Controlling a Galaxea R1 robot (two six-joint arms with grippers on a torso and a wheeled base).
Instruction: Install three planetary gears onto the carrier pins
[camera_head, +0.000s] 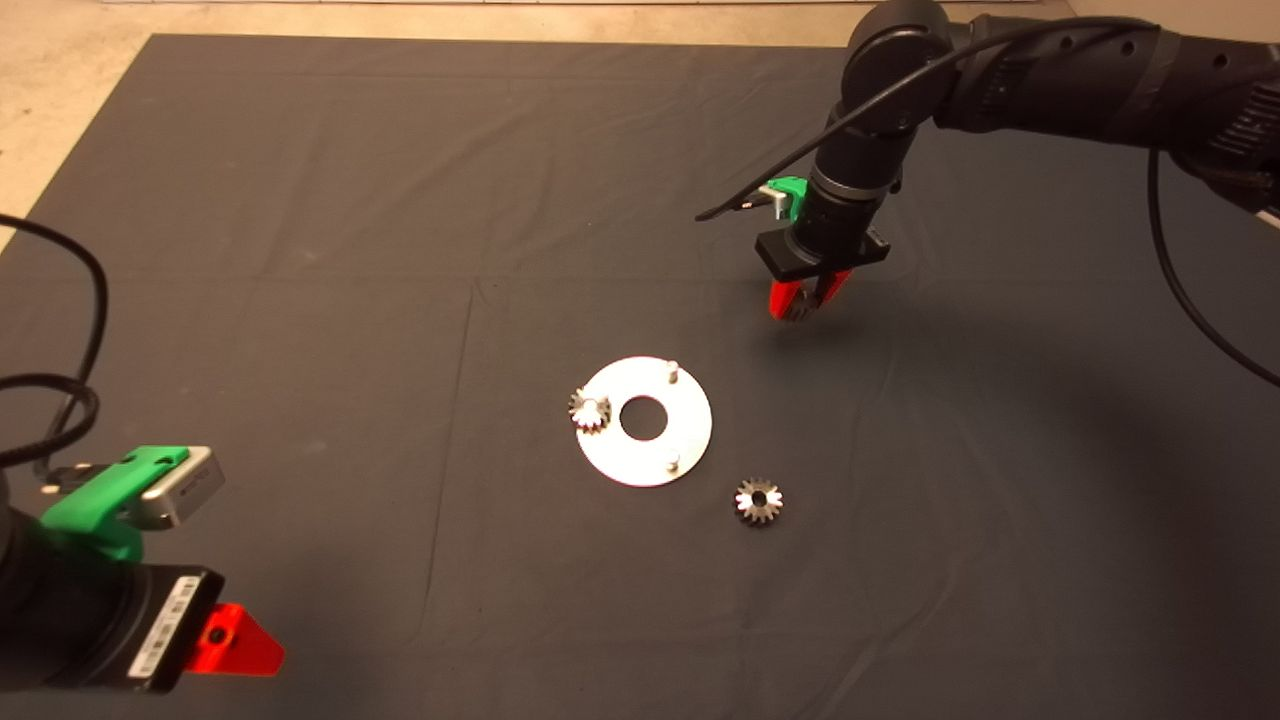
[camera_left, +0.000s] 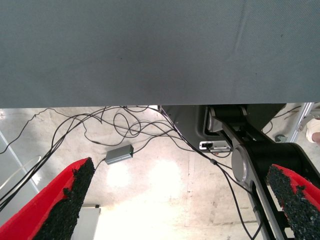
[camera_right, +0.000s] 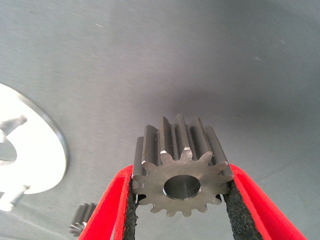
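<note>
**Second gear in the air, two pins bare**

The gear in hand (camera_right: 182, 170) sat pinched between the black pads (camera_right: 239, 210) of the right gripper (camera_head: 808, 297), its bore facing the wrist camera and its teeth biting into the foam on both sides. That gripper hung above the mat (camera_head: 300, 200), up and to the right of the silver disc (camera_head: 690, 425) and well apart from it.

On the disc, one gear (camera_head: 589, 410) already sat at the left rim, seemingly over a pin. The upper pin (camera_head: 673, 371) and the lower pin (camera_head: 674, 462) stood bare. A third gear (camera_head: 759, 500) lay flat on the mat just beside the disc's lower right edge.

So I judged the job a third done, with the second gear being carried in. The next move looked to call for bringing the bore straight over a free pin, probably the upper one as the nearer, level, then lowering without jamming.

The left gripper (camera_head: 235, 640) waited at the lower left edge, fingers spread, holding nothing.
</note>
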